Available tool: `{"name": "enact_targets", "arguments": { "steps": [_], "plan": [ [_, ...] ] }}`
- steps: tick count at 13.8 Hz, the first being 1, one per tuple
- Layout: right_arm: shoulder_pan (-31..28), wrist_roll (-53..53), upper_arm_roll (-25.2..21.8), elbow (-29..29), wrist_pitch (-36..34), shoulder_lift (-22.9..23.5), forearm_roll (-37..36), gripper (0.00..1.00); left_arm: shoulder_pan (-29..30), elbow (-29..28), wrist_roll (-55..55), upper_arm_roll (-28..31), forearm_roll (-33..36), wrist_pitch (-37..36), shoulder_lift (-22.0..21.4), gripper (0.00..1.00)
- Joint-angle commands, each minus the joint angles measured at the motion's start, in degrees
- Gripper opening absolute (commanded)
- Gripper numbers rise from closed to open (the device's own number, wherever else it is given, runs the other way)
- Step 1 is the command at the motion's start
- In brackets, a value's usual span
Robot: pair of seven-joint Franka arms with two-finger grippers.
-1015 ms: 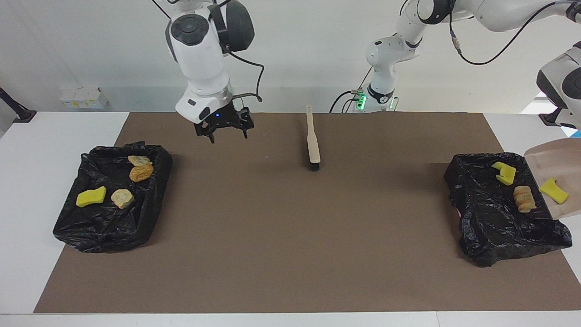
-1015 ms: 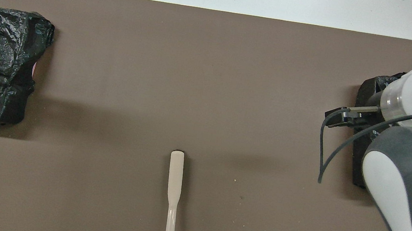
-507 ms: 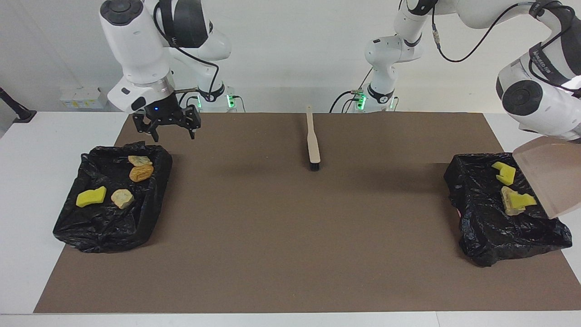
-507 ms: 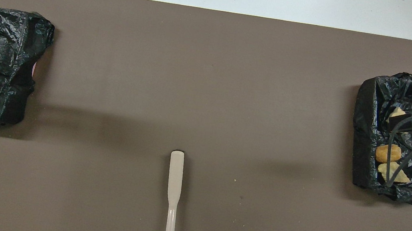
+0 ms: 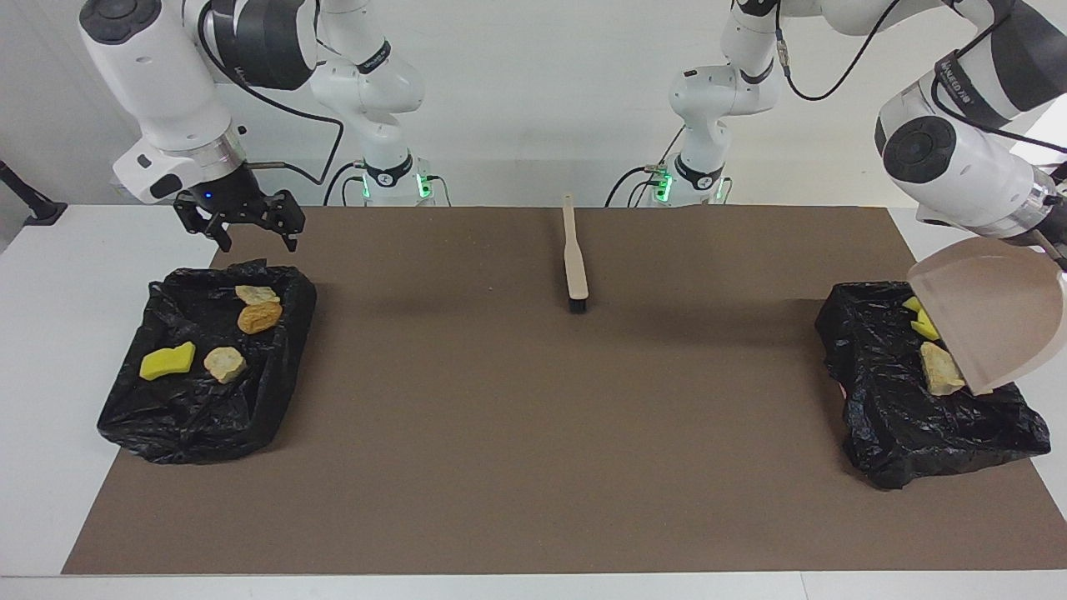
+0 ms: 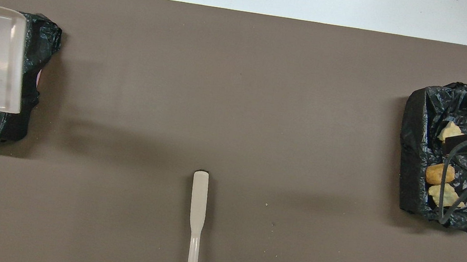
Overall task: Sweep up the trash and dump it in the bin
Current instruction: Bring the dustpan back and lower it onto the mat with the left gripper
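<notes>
I've got the right gripper (image 5: 248, 227) hanging empty with jaws spread wide, over the mat's side edge, just above the bin (image 5: 208, 367) at the right arm's end, waiting. That bin holds four scraps (image 5: 223, 363): a yellow sponge chunk (image 5: 167, 361), two pale lumps, an orange-brown one (image 5: 259, 317).

Brush (image 5: 573, 258) lies mid-mat by the robots' edge, long axis running straight away from the robots, bristle end pointing away from them, handle toward them.

Left gripper's fingers are hidden; it's closed, and I judge it's gripping the dustpan (image 5: 992, 321) handle. The pan is tilted steeply over the bin (image 5: 909, 408) at the left arm's end, mouth down into the liner. A pale lump (image 5: 939, 368) and yellow chunks (image 5: 924, 323) lie in the liner at its lip.

Dump step, my call: hold the lip inside the liner rim, keep the tilt until the pan is empty, don't snag the plastic on the lift-out
</notes>
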Motion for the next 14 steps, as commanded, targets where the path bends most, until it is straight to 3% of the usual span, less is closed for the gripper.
{"name": "enact_targets", "arguments": {
  "steps": [1, 6, 8, 11, 14],
  "plan": [
    [-0.30, 0.74, 0.12, -0.52, -0.41, -0.50, 0.69, 1.00, -3.00, 0.54, -6.78, 0.60, -8.35, -2.40, -0.04, 0.00],
    [-0.21, 0.12, 0.47, -0.61, -0.50, -0.58, 0.69, 1.00, -6.34, 0.28, -28.37, 0.60, -27.07, -2.66, 1.79, 0.00],
    [-0.21, 0.21, 0.56, -0.70, -0.41, -0.59, 0.69, 1.00, -10.82, 0.37, -40.13, 0.52, -27.97, -2.23, 4.69, 0.00],
    [-0.21, 0.21, 1.08, -1.13, -1.11, -0.85, 0.86, 1.00, -15.58, 0.63, -58.25, 0.60, -35.51, 1.27, 8.21, 0.00],
    [-0.21, 0.48, 1.44, -5.52, -1.73, -4.00, 1.30, 1.00, -21.64, 1.59, -74.85, 0.52, -37.55, 6.01, 11.99, 0.00]
  ]
}}
